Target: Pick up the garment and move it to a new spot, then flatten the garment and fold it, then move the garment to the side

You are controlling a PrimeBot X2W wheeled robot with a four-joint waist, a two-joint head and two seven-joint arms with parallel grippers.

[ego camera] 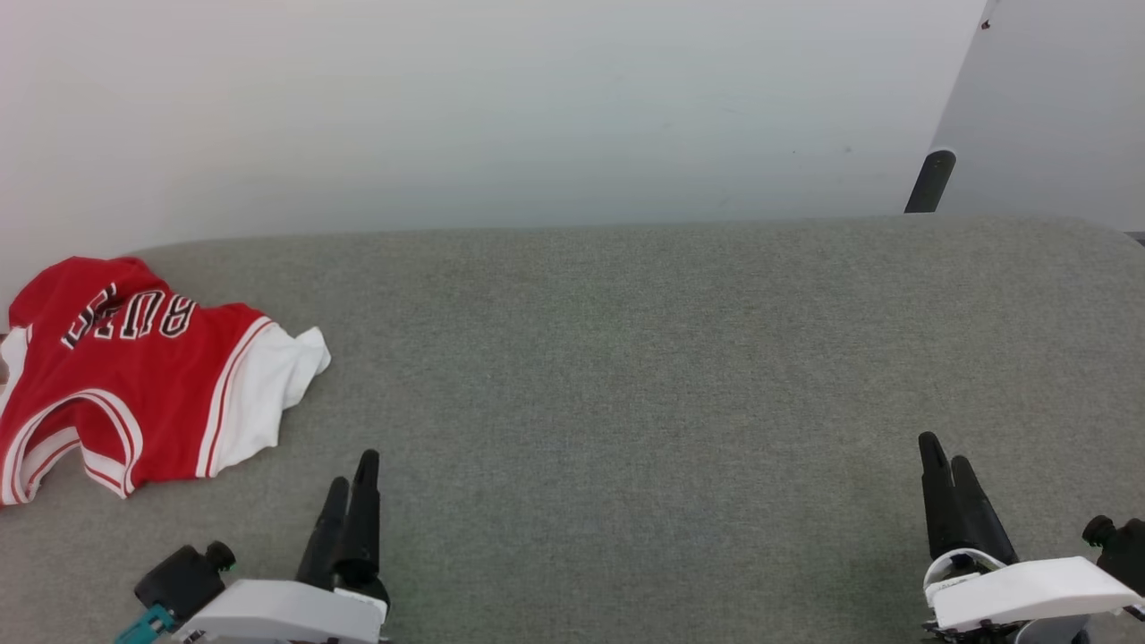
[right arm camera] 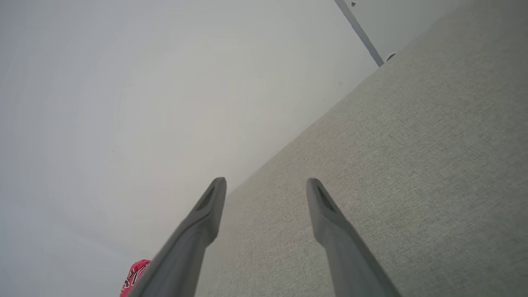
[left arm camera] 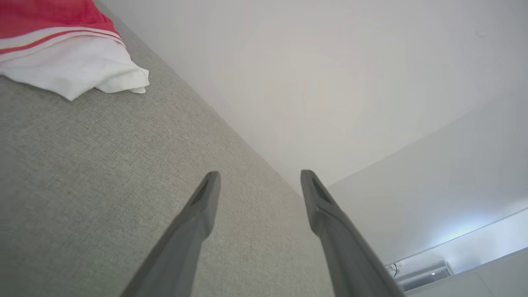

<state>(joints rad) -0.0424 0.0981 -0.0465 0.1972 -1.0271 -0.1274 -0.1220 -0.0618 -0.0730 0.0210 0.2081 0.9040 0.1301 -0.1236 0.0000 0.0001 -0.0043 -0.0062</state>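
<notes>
Grey cloth surface (ego camera: 626, 376) bare from centre to right; rumpled garment (ego camera: 134, 385) occupies far left; wall (ego camera: 492, 107) blocks behind.

You have one red Bulls jersey (ego camera: 134, 394) on the one grey fabric-covered surface (ego camera: 626, 376), at its left end. Count two grippers over its near edge: one left gripper (ego camera: 353, 470) and one right gripper (ego camera: 944, 450), each with two dark fingers (left arm camera: 194, 222), four in all. One black post (ego camera: 930, 182) stands behind its far right corner.
</notes>
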